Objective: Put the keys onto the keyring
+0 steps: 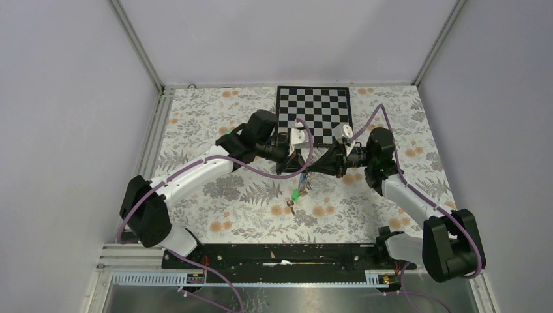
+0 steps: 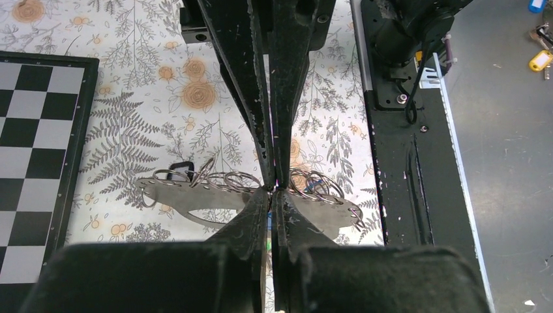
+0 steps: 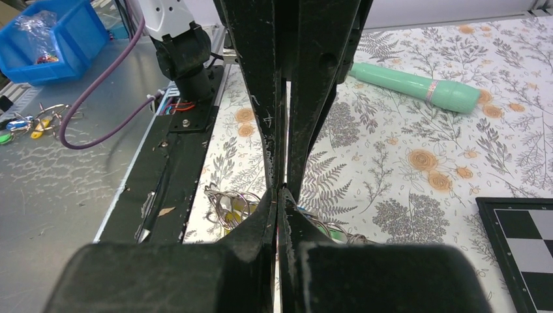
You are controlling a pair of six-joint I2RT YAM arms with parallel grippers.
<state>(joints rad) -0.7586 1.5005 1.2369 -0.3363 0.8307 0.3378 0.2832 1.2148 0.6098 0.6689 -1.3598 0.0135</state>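
My left gripper (image 1: 301, 163) and right gripper (image 1: 321, 165) meet tip to tip above the middle of the table. Both are shut on a flat metal plate (image 2: 195, 203) that carries several wire rings (image 2: 240, 180). From the plate hang a blue key (image 1: 304, 177) and a green key (image 1: 295, 194). In the right wrist view a yellow key (image 3: 238, 210) and the green key (image 3: 334, 229) show beside my shut fingers (image 3: 264, 215). A small silvery keyring with a dark stem (image 1: 289, 208) lies on the table below the hanging keys. In the left wrist view my fingers (image 2: 254, 222) cover the plate's middle.
A chessboard (image 1: 313, 111) lies at the back of the floral table. A mint-green piece (image 3: 417, 88) lies on the cloth. The black base rail (image 1: 280, 254) runs along the near edge. A blue bin (image 3: 52, 39) and spare keys (image 2: 540, 60) sit off the table.
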